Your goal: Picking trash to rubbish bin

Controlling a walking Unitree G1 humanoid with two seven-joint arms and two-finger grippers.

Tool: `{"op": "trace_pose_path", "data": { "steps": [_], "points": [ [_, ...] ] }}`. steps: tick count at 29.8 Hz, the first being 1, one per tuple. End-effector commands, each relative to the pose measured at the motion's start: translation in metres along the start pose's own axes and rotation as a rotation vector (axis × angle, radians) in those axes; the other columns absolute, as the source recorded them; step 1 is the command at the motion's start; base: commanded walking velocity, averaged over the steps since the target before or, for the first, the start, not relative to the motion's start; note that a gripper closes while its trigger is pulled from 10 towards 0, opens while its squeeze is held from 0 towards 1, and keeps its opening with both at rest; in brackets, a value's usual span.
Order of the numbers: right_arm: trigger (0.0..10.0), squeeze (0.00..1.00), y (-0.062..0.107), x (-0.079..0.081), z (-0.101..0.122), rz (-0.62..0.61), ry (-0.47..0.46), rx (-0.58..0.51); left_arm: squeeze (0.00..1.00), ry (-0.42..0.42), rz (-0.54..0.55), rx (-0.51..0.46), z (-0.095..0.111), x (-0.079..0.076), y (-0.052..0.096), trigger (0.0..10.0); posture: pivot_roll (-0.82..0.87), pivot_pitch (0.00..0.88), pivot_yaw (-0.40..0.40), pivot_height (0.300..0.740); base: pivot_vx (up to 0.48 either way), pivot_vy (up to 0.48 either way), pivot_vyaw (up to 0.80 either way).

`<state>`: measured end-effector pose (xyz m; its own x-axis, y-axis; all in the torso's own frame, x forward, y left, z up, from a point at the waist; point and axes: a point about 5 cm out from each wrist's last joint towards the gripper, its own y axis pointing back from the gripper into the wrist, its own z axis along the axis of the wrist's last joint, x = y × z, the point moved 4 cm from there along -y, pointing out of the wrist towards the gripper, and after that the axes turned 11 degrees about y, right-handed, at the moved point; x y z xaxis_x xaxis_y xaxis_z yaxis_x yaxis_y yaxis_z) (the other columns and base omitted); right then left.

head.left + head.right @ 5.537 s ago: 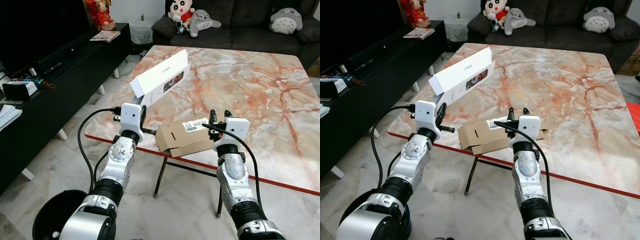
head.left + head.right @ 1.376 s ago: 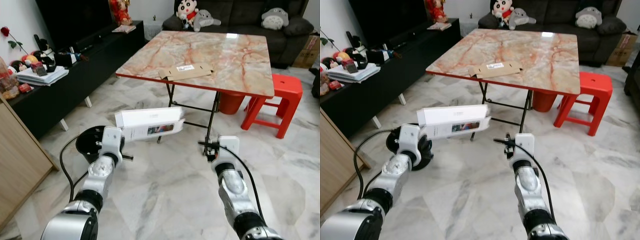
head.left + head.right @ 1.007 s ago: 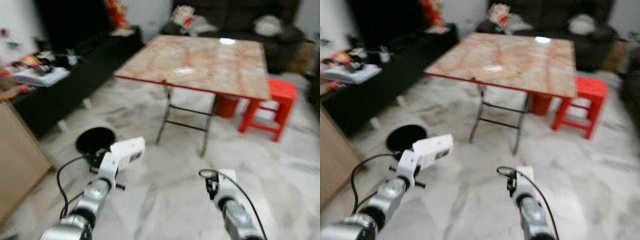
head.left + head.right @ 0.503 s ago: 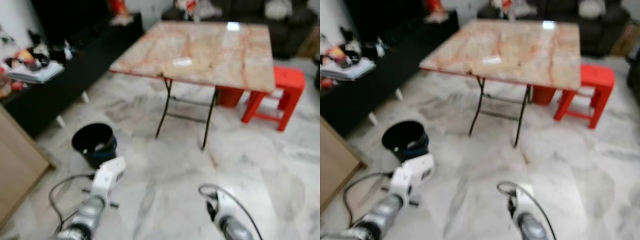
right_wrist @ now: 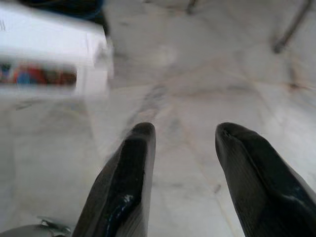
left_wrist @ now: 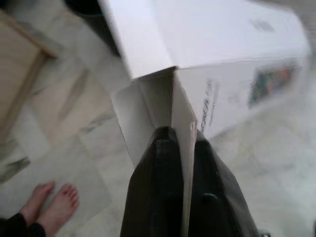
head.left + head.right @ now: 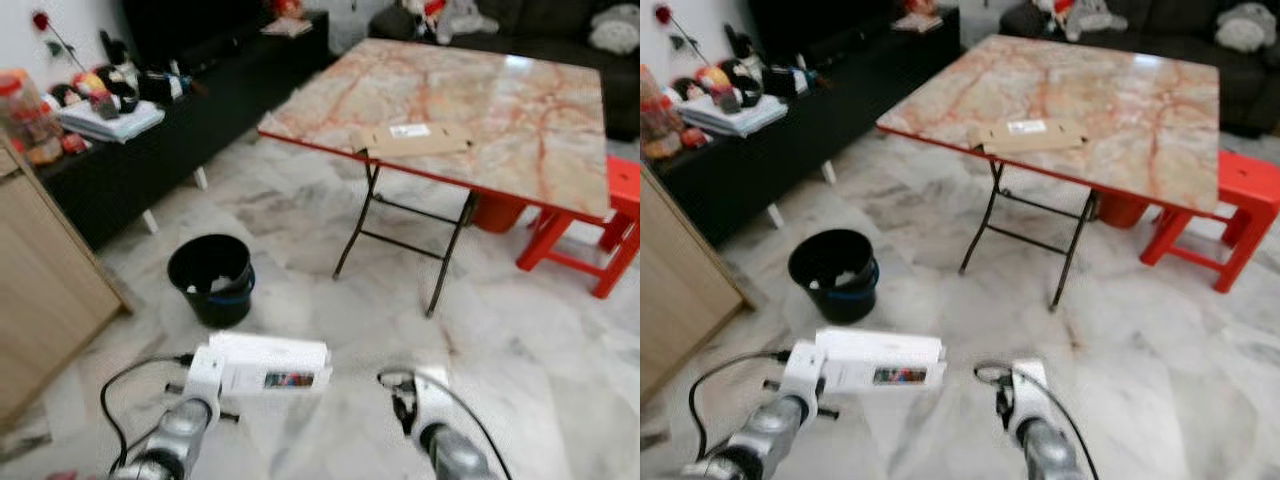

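Note:
A long white box [image 7: 268,366] with a small colour picture on its side is held low over the marble floor. My left gripper [image 6: 181,148] is shut on one flap of the white box [image 6: 217,54]. A black rubbish bin [image 7: 211,277] with a blue band and something pale inside stands on the floor ahead and to the left of the box. My right gripper [image 5: 183,143] hangs open over bare floor, holding nothing, its arm [image 7: 432,425] low at the right. A flattened brown cardboard box [image 7: 413,140] lies on the marble table.
The marble folding table [image 7: 520,110] with red edge stands ahead on the right, a red stool [image 7: 610,225] beyond it. A black TV bench [image 7: 150,150] runs along the left, a wooden cabinet [image 7: 45,290] nearer. A person's bare feet [image 6: 49,205] stand to my left.
The camera has swung and is still moving. The bin now sits ahead of the left arm, and the white box is again level in front of me, still in the left gripper.

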<state>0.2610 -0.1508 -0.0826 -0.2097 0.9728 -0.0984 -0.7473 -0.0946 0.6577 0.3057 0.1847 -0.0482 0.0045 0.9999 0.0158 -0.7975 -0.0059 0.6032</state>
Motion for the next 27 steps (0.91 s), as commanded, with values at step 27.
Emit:
{"op": "trace_pose_path", "data": {
  "steps": [27],
  "points": [
    [10.0, 0.00, 0.0013, 0.0082, -0.0053, 0.021, -0.017, 0.007, 0.00, -0.040, -0.016, 0.018, -0.0071, -0.0028, 0.0014, 10.0, 0.16, 0.000, 0.055, 0.740, 0.215, 0.000, 0.35]
  ]
}}
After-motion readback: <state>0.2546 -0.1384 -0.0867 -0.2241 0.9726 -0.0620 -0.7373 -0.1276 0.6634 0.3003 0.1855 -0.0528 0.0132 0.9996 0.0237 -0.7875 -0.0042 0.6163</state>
